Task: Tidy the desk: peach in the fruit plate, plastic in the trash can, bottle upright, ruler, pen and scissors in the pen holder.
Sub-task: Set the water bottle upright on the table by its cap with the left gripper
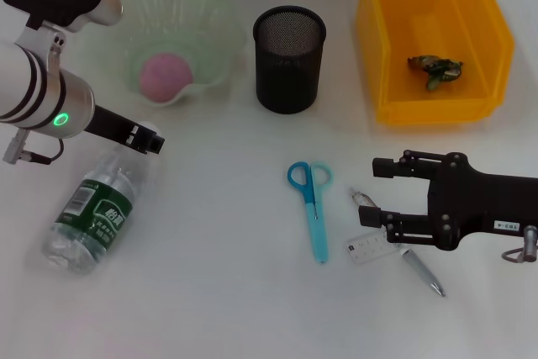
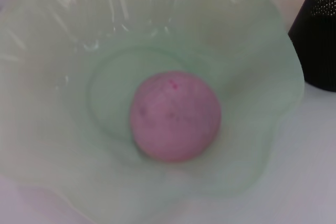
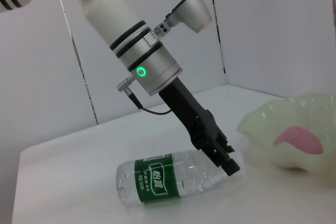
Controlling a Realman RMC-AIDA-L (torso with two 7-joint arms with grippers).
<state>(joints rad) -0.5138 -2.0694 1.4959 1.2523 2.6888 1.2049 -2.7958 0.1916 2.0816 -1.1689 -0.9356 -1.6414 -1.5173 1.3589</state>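
Note:
A pink peach point(image 1: 166, 76) point(image 2: 175, 115) lies in the pale green fruit plate point(image 1: 214, 27) point(image 2: 247, 40). The clear bottle point(image 1: 92, 216) point(image 3: 173, 179) with a green label lies on its side at the left. My left gripper point(image 1: 150, 140) point(image 3: 227, 160) is shut on its neck end, hiding the cap. Blue scissors point(image 1: 313, 203), a clear ruler point(image 1: 370, 248) and a pen point(image 1: 423, 271) lie at centre right. My right gripper point(image 1: 380, 195) stands open just above the ruler and pen. Crumpled plastic point(image 1: 435, 69) sits in the yellow trash can point(image 1: 378, 48).
The black mesh pen holder point(image 1: 288, 58) point(image 2: 317, 35) stands between the plate and the yellow bin, holding nothing that I can see. White tabletop stretches along the front edge and between the bottle and the scissors.

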